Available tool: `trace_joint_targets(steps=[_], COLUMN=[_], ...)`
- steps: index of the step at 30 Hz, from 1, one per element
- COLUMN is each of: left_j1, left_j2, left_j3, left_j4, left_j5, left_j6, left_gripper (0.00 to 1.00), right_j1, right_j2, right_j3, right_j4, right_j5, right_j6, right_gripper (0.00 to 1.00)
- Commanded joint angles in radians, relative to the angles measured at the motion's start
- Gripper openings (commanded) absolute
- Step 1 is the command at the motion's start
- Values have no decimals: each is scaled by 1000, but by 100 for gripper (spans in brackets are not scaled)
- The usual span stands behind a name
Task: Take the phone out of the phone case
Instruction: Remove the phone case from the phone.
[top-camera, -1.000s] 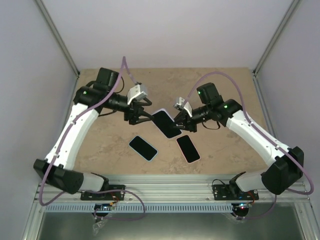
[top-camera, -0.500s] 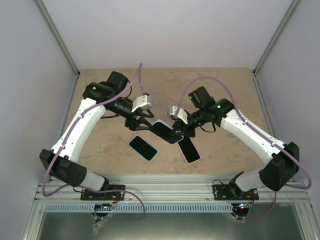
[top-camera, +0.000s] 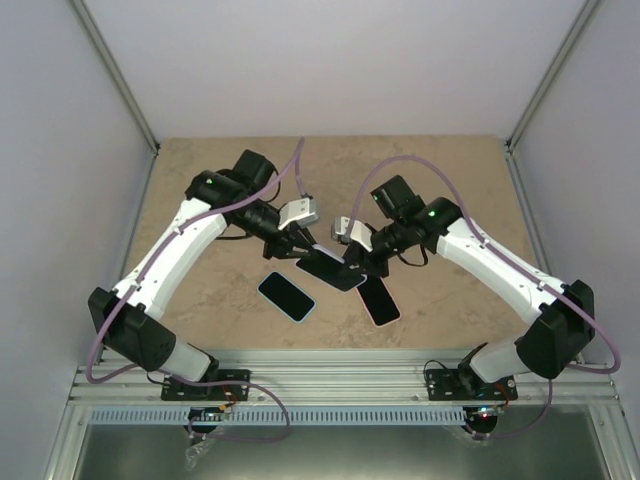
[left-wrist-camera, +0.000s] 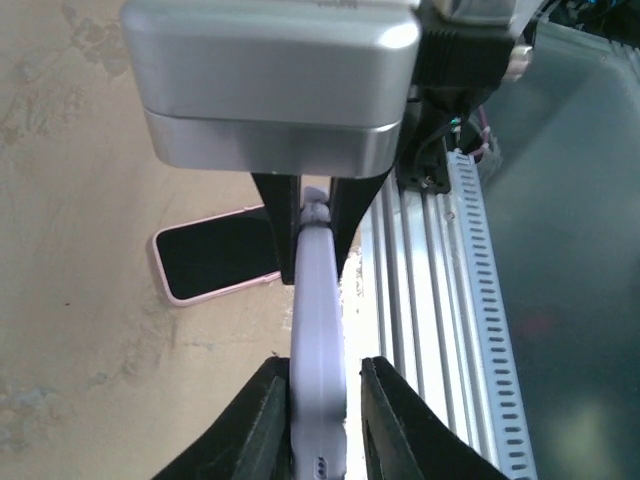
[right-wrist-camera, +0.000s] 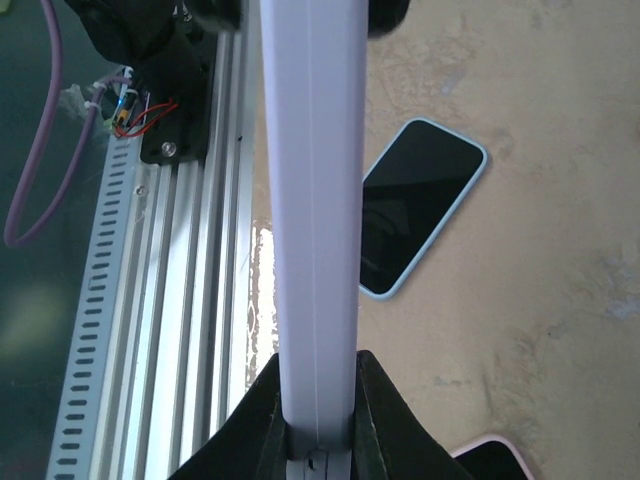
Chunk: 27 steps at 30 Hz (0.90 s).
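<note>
A phone in a lavender phone case hangs above the table between both arms, its dark screen facing up. My right gripper is shut on the case's right end, both fingers pressed against its sides. My left gripper straddles the other end of the case. One finger touches the case, and a thin bright slit shows between it and the other finger. The case's rim hides the phone in both wrist views.
A phone in a light blue case lies on the table front left of the held one. A phone in a pink case lies front right. The slotted aluminium rail runs along the near edge.
My left arm has swung right onto the case's free end and its jaws have narrowed around it. The right arm has brought the cased phone lower and nearer the front.
</note>
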Motion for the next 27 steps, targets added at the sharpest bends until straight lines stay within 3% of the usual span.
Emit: trace_joint_targets(steps=[1,6,9,12,15,16,18,22,27], left_j1=[-17,-20,-21,7,99,129,166,185,238], left_j2=[-2,-16,-28,-43,-64,-73,-99,-202,-282], left_j3=[-28,-36,-33,-40,-74,-86,-119,-233,-343], left_j4=[47,55,103,187,322,372,514,895,1287], left_j5=[-14,-5,15,78,214,254,297,241,153], left_j6=[-12,-10,-83,-213,-386,-454,-600,-920,-1264], left_gripper=[17,2,0,0,0,0,0,0,0], right_j1=[7,7,-2,-52,-177,-219,-304,-428,-476], right_j2=[-15,-14,-10,-5,-9,-12,-15,-26,-76], right_j3=[40,54,80,134,185,195,205,192,104], right_j4=[11,0,4,6,11,20,61,183,422], right_j5=[-21,-22,-21,-54,-147,-184,-271,-386,-444], right_j6=[-9,-9,9,32,69,89,141,284,549], right_gripper=[0,1,5,37,83,89,94,97,98])
